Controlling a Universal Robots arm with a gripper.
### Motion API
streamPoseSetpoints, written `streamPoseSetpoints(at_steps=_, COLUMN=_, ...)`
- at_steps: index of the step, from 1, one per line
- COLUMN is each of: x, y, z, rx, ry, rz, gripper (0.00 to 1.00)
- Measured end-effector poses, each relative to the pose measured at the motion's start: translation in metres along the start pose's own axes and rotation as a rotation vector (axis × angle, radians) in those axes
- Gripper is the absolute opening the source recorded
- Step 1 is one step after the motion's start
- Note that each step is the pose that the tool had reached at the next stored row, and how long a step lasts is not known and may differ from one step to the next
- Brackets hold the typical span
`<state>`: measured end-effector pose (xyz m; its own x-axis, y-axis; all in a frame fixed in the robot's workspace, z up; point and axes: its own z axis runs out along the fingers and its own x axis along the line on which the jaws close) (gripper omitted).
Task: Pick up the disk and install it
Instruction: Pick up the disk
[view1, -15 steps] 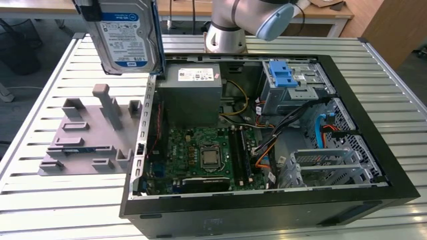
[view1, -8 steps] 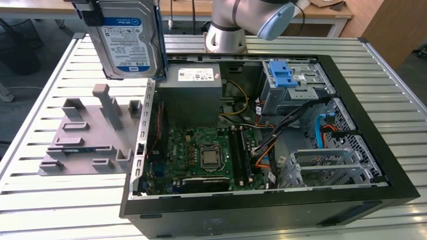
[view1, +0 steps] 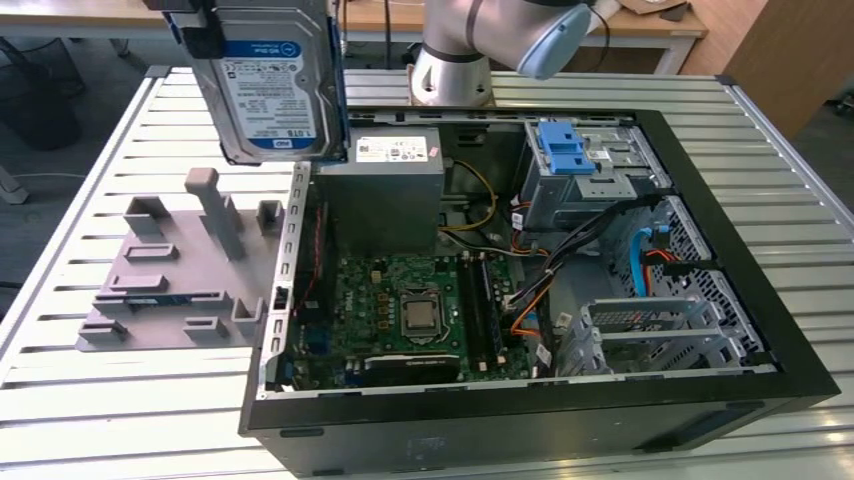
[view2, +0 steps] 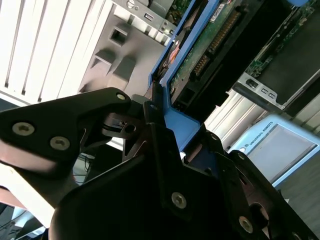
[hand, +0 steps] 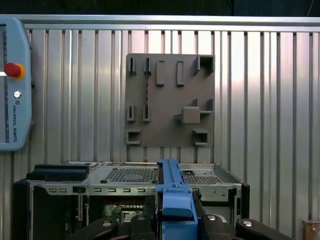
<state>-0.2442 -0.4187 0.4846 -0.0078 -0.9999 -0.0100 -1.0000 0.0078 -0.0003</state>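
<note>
Disk (view1: 267, 85): held in the air, clear of the table (view1: 80, 420), near the table's far edge on the exterior view's left. It hangs upright with its long axis vertical and its white-and-blue label facing the exterior camera. Its lower end is above the strip where the grey fixture board (view1: 160, 270) meets the side wall of the open computer case (view1: 787, 340); it touches neither.

Gripper (hand: 176, 222): clamped on the disk. In both wrist views the black fingers (view2: 155, 130) press from either side on the blue rail (hand: 172, 190) at the disk's upper end. The drive body runs down and away from the jaws, with its circuit-board face (view2: 210, 45) visible in the second wrist view.

Case: lies on its side, interior open upward. Motherboard (view1: 400, 300) near the middle, grey power supply box (view1: 380, 190) at the far side just beside the disk's lower end.

Key relation (judgement): the likely seat is the empty, open metal drive cage (view1: 601, 190), in the case's near right part. It lies well apart from the disk, toward the exterior view's right and lower. The power supply box stands between the two. Whether the disk's present orientation matches the cage slot cannot be told.

Also noted: teach pendant (hand: 15, 85) on the table, beside the fixture board.
</note>
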Motion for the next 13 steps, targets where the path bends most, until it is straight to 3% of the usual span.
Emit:
streamPoseSetpoints(at_steps=7, x=0.0041, y=-0.0205, z=0.0, rx=-0.0001, ry=-0.0016, rz=0.0, gripper=0.37)
streamPoseSetpoints(at_steps=11, x=0.0056, y=-0.0283, z=0.0001, rx=-0.0003, ry=-0.0236, rz=0.0, gripper=0.37)
streamPoseSetpoints(at_steps=13, x=0.0066, y=-0.0327, z=0.0001, rx=-0.0006, ry=-0.0242, rz=0.0, gripper=0.37)
